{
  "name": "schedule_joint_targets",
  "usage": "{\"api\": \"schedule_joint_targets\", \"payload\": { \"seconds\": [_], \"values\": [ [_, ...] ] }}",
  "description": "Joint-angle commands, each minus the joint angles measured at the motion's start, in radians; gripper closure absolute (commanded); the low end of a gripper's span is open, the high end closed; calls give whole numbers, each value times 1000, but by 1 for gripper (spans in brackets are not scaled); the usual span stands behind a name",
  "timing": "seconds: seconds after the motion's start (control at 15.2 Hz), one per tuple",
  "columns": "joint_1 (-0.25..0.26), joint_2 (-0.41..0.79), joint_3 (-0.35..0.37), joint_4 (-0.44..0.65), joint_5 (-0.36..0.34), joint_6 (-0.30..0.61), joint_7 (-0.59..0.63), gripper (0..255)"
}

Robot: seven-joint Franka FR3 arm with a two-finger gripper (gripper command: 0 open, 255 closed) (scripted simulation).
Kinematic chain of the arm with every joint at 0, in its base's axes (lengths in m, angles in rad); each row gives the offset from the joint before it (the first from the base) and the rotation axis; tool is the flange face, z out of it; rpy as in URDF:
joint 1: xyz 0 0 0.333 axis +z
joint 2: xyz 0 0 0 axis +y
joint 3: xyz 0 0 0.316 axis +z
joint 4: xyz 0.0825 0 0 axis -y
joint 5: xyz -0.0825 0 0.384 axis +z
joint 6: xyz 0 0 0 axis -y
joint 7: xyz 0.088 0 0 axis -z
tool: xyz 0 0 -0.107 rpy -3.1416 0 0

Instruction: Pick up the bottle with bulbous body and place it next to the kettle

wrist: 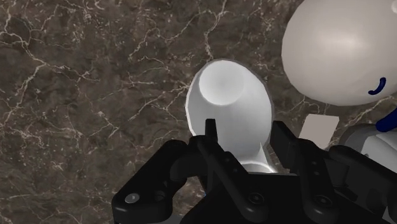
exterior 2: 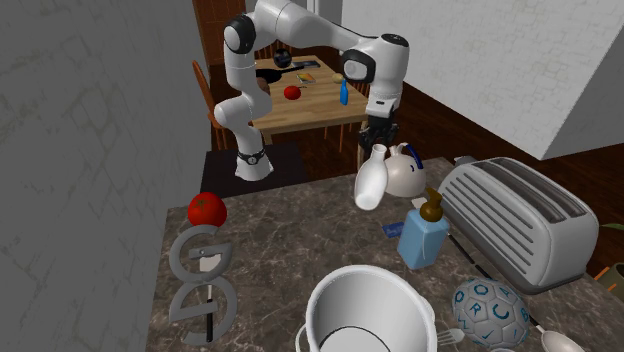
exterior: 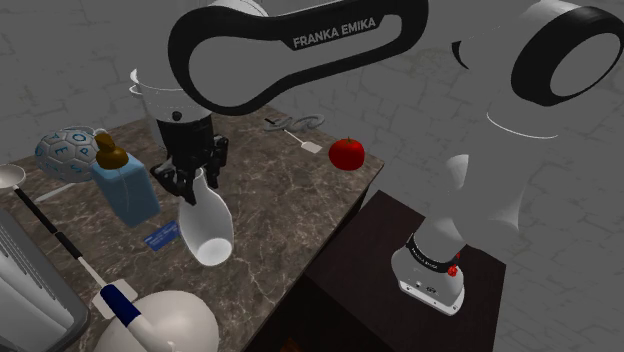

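Observation:
My black gripper is shut on the narrow neck of a white bottle with a bulbous body. The bottle hangs tilted, wide base down, over the dark marble counter. The kettle is white and rounded with a dark blue handle. It stands at the counter's near end in the shoulder view, a short way from the bottle.
A blue soap dispenser stands close beside the bottle, with a small card by it. A red apple, a patterned ball, a toaster, a white pot and a long spoon share the counter.

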Motion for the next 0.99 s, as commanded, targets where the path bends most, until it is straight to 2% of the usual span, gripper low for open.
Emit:
{"api": "schedule_joint_targets", "payload": {
  "seconds": [0.0, 0.13, 0.2, 0.53, 0.79, 0.92],
  "values": [
    [0, 0, 0, 0, 0, 1, 0, 255],
    [0, 0, 0, 0, 0, 1, 0, 255],
    [0, 0, 0, 0, 0, 1, 0, 0],
    [0, 0, 0, 0, 0, 1, 0, 0],
    [0, -4, 0, 122, 1, -126, -1, 0],
    [0, -4, 0, 122, 1, -126, -1, 0]
  ]
}}
